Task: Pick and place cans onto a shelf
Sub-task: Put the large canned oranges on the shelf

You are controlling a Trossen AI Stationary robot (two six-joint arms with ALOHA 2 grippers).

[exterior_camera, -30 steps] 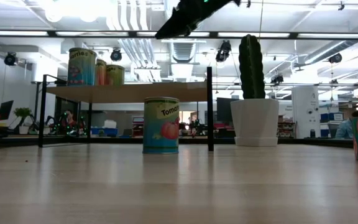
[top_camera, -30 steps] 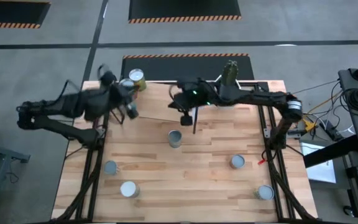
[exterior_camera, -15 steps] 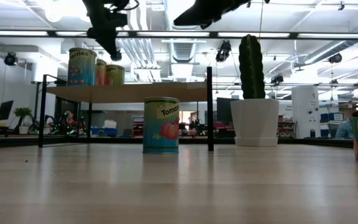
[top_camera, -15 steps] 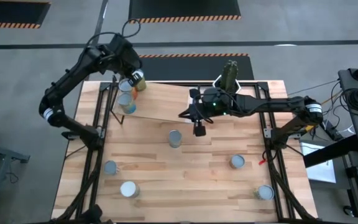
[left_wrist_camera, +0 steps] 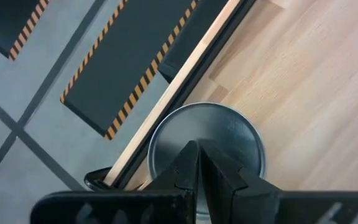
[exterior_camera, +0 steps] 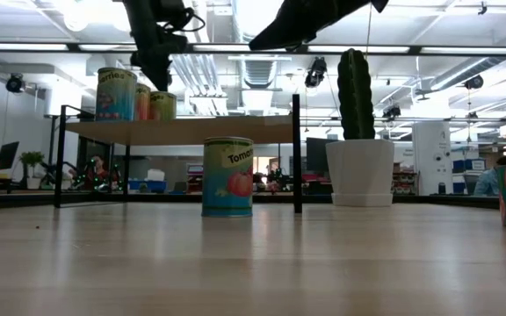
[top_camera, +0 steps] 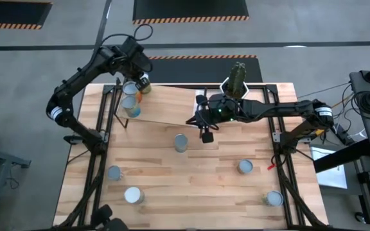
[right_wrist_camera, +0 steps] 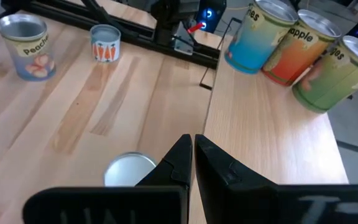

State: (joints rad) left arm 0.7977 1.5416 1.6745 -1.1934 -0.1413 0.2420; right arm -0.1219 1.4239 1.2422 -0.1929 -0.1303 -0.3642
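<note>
Overhead, the left gripper, fingers closed and empty, hangs over three cans on the shelf at far left. Level, the right gripper sits above a tomato can. Its wrist view shows closed fingers.

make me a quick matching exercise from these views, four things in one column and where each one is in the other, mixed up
Things:
1. tomato can
2. blue, orange and green cans
3. cactus pot
4. left gripper

Places:
A. in a row on the shelf
B. above the shelf's far left corner, shut
C. on the tabletop, in front of the shelf
D. at the table's far edge, beside the shelf

Pairs: 1-C, 2-A, 3-D, 4-B
</note>
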